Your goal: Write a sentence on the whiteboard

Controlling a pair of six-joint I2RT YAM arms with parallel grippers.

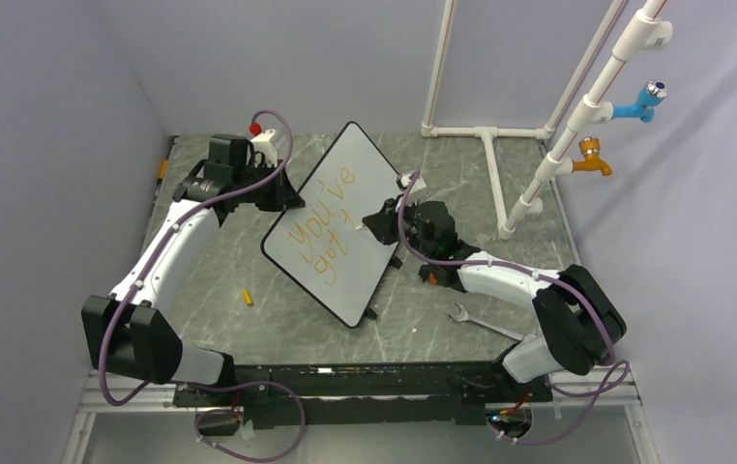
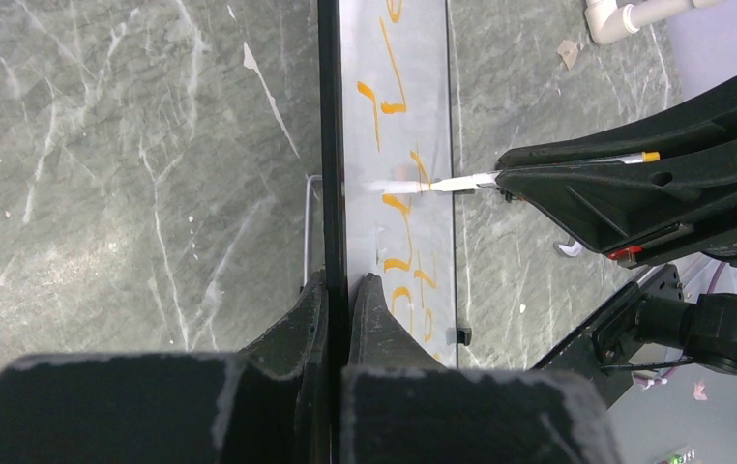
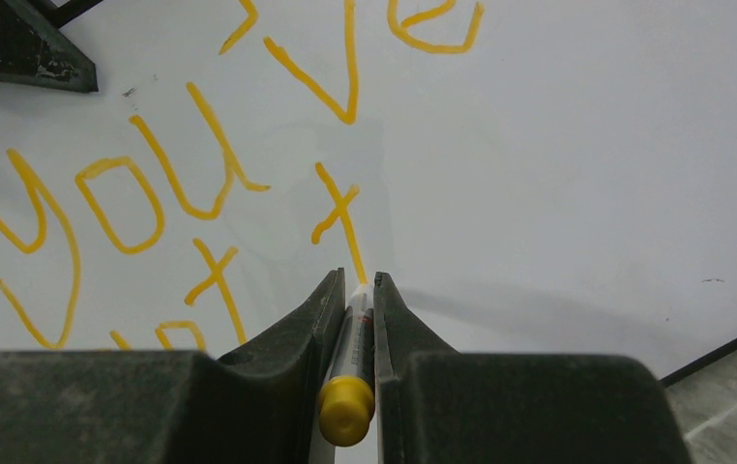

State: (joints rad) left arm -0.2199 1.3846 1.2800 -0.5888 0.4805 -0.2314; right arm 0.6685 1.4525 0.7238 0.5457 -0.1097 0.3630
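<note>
Whiteboard (image 1: 369,266) stands tilted at mid-worktop (image 1: 413,333), between the two arms; left end effector (image 2: 345,285) is clamped tight on its black-rimmed far-left edge, one finger on each face. Right end effector (image 3: 357,280) is pinched on a yellow marker (image 3: 347,396); we see the tip touching the board at the foot of a lone "t". The sentence (image 1: 324,230) reads "You've" over "got", that "t" just right of it. A wrench (image 1: 476,321) lies near right; a small yellow cap (image 1: 247,297) lies near left.
</note>
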